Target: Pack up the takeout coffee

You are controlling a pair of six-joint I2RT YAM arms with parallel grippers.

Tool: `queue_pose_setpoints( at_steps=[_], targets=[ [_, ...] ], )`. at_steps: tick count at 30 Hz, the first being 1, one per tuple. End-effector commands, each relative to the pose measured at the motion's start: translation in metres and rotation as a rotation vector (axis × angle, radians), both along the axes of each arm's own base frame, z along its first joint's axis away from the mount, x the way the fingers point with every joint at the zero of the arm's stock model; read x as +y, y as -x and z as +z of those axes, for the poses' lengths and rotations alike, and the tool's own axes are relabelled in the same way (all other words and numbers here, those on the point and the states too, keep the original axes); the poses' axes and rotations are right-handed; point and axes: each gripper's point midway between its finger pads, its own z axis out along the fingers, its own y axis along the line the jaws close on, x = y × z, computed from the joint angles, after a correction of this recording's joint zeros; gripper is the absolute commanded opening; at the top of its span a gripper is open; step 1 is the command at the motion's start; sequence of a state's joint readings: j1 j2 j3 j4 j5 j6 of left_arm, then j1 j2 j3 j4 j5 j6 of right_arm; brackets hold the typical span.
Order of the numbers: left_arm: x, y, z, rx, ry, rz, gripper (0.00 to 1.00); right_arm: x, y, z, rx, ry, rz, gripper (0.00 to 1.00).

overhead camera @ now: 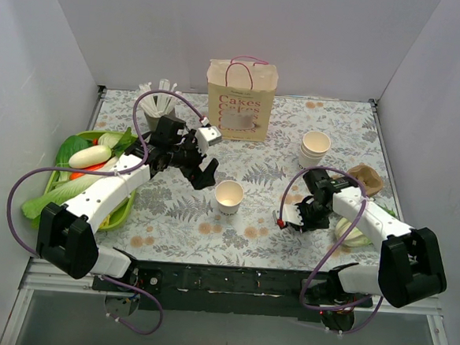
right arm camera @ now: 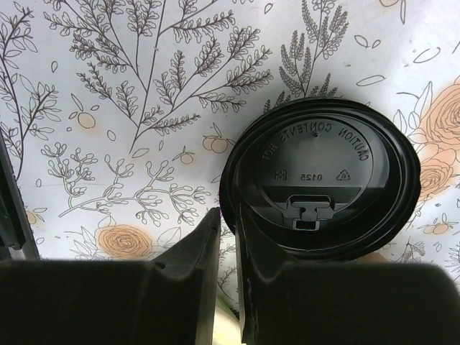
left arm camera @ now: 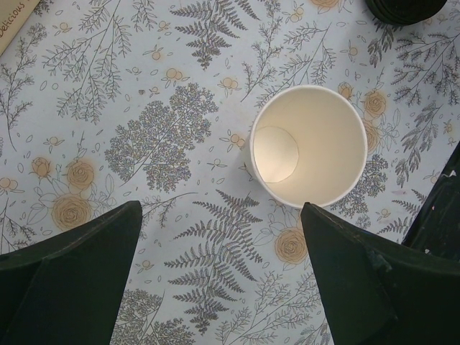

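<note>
Right gripper (right arm camera: 228,215) hangs closest to the near edge of the desk (overhead camera: 172,216), right of centre. Its fingers are closed to a thin slit, and the rim of a black lid (right arm camera: 323,176) runs into that slit, so the lid looks pinched by its edge. The lid lies low over the floral cloth; whether it touches cannot be told. Further in, at the centre of the desk, the cup (overhead camera: 229,196) stands upright, uncovered and empty, well apart from the lid. Left gripper (overhead camera: 202,169) hovers just beyond the cup toward the far-left. Its fingers (left arm camera: 72,280) are spread wide and hold nothing, and in the wrist view the cup (left arm camera: 309,144) sits ahead of the right-hand fingertip, untouched. The black lid is cut off at the top of that view. Along the left edge lies a green tray (overhead camera: 120,216) of vegetables (overhead camera: 89,156). Toward the far right a stack (overhead camera: 315,147) of cream cups stands, with a brown pulp carrier (overhead camera: 365,179) just beside it near the right edge. A holder (overhead camera: 159,108) of white sticks is by the far-left corner. At the middle of the far edge the bag (overhead camera: 240,101) stands upright, printed "Cakes", with its pink handles up.
</note>
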State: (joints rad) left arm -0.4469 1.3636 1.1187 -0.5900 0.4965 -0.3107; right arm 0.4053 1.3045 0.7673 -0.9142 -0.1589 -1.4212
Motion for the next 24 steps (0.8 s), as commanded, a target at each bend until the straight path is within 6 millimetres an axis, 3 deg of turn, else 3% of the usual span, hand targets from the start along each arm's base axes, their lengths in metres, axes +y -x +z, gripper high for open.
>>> queue_pose_setpoints(
  at_steps=[1,11,24],
  targets=[
    [0.002,-0.001,0.011,-0.049,0.016,0.001,0.95,-0.003,0.003,-0.005,0.010,0.009,0.014,0.20],
    [0.001,0.000,0.010,-0.048,0.017,-0.001,0.95,0.003,0.000,0.006,0.017,-0.014,-0.021,0.02],
    [-0.007,0.005,0.011,-0.032,0.060,-0.038,0.95,0.013,-0.007,0.038,0.054,-0.050,-0.151,0.01]
  ],
)
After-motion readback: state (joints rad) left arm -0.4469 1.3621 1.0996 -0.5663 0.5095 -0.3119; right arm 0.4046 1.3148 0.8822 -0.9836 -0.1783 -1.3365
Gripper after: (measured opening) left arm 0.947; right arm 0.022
